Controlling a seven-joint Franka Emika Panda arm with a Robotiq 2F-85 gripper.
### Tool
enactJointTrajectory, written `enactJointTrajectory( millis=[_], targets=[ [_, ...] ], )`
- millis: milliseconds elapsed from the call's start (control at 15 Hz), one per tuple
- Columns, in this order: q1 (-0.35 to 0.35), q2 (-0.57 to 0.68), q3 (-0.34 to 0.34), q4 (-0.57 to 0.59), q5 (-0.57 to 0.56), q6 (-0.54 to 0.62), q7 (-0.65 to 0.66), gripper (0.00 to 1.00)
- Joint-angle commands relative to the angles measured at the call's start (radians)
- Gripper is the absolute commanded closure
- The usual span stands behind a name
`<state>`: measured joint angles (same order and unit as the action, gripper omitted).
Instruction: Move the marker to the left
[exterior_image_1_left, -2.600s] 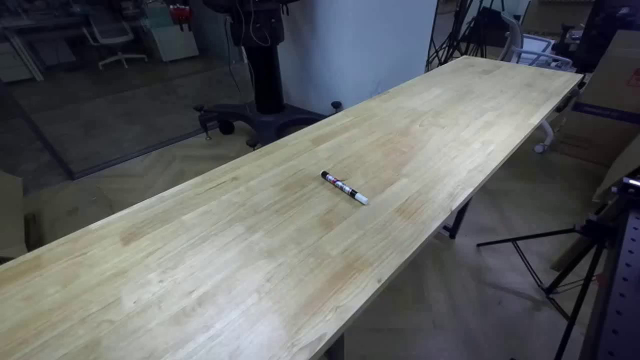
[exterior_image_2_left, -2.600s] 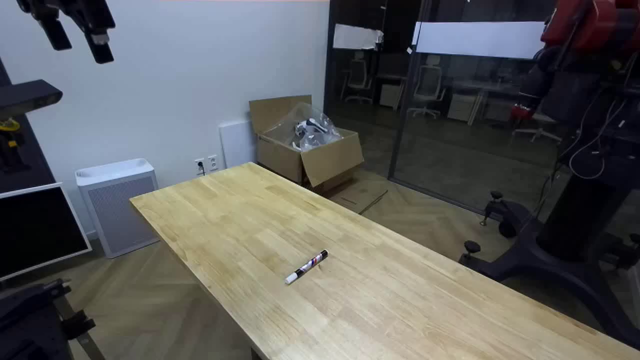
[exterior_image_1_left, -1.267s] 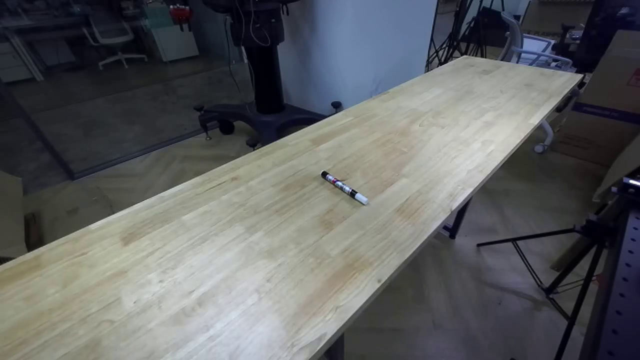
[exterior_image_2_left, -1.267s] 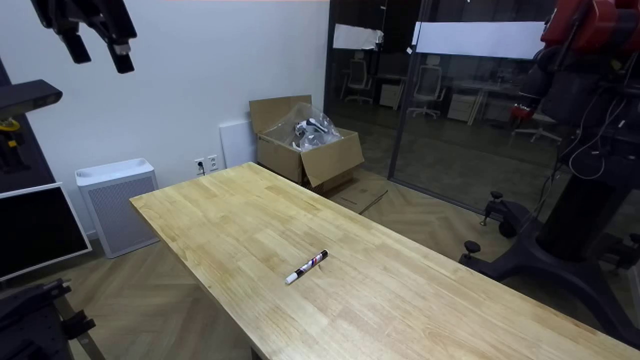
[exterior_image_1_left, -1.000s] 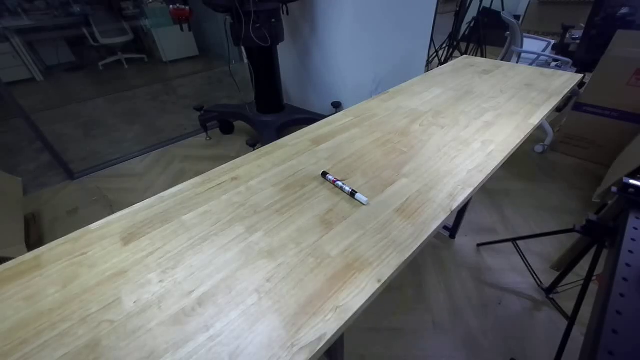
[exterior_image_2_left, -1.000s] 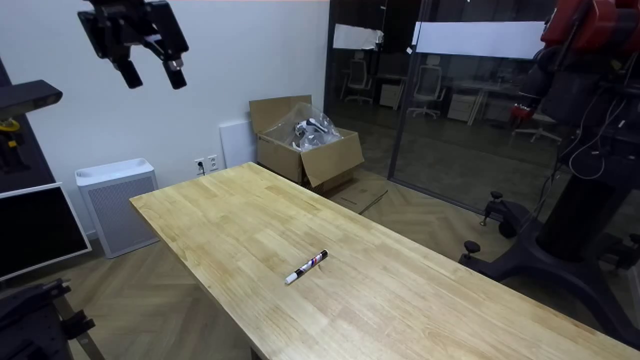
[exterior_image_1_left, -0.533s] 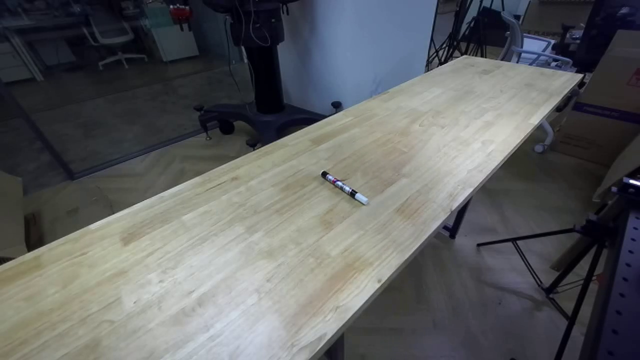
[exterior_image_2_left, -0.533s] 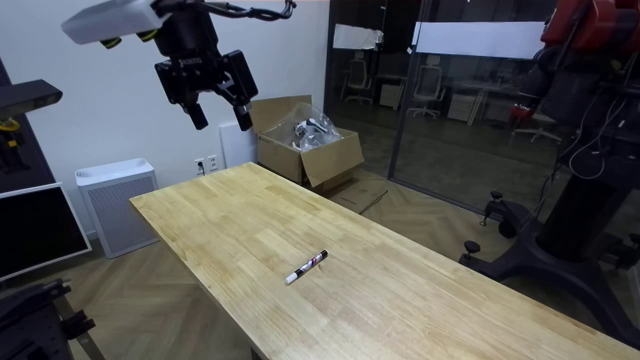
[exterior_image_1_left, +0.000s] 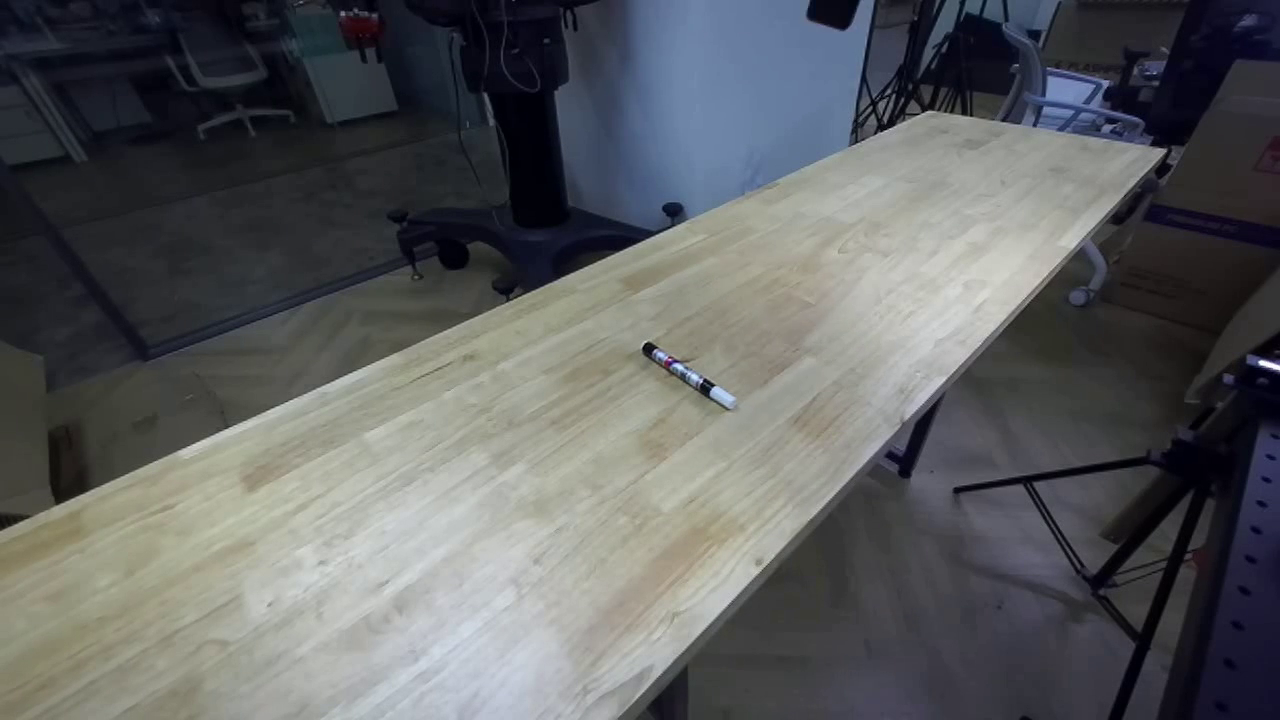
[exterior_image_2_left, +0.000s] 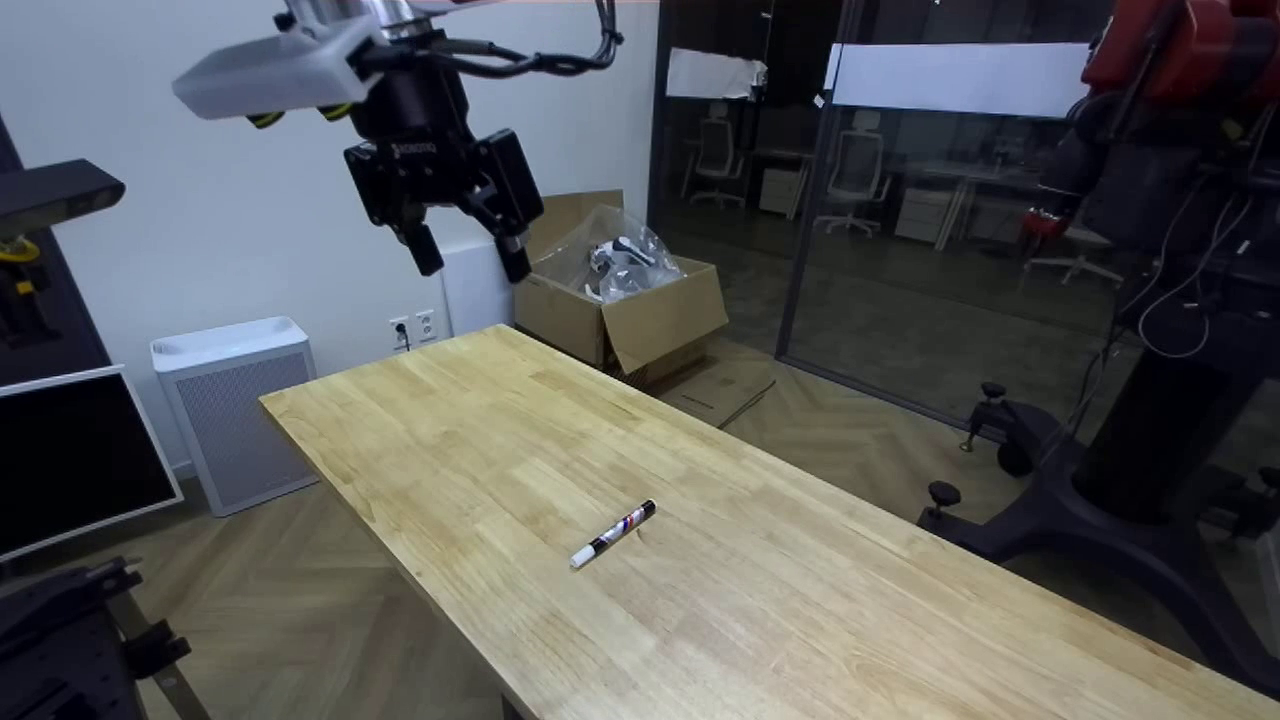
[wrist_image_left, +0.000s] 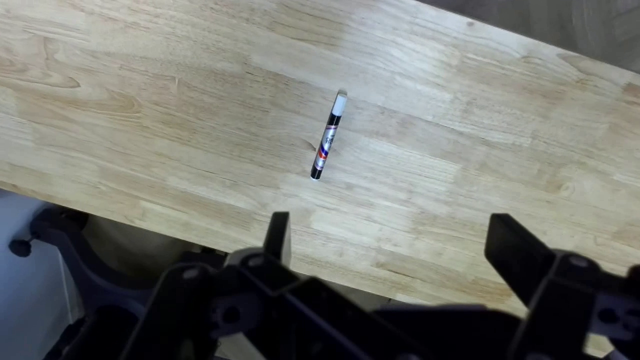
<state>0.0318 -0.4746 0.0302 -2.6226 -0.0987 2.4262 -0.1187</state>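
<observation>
Wrist view | our gripper (wrist_image_left: 390, 232) hangs spread | we see the marker (wrist_image_left: 327, 140) lying on the table (wrist_image_left: 450, 135), seemingly well below

1. The gripper (exterior_image_2_left: 474, 266) is held aloft, slightly tilted and pointed downward.
2. Its fingers (wrist_image_left: 517, 255) are spread wide apart.
3. The wrist (exterior_image_2_left: 395, 15) is cut off at the top in an exterior view.

In the wrist view, the marker (wrist_image_left: 327, 137) lies on the table (wrist_image_left: 165, 125), below and ahead of the gripper (wrist_image_left: 391, 227), apart from it. In an exterior view, a box (exterior_image_2_left: 665, 320) stands behind the gripper and to its right, with a bag (exterior_image_2_left: 625, 285) in it; a stand (exterior_image_2_left: 1130, 450) is farther right.
</observation>
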Motion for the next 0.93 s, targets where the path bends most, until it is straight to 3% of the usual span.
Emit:
enactJointTrajectory(
  millis=[0,200,400,600,867],
  targets=[
    [-0.034,0.208,-0.067,0.098,0.015,0.097,-0.017,0.0],
    [-0.011,0.392,-0.134,0.192,0.143,0.131,-0.099,0.0],
    [-0.022,0.584,-0.129,0.332,0.31,0.086,-0.22,0.0],
    [-0.048,0.746,-0.086,0.465,0.261,0.057,-0.172,0.0],
    [-0.009,0.912,-0.083,0.595,0.107,0.108,-0.032,0.0]
  ],
)
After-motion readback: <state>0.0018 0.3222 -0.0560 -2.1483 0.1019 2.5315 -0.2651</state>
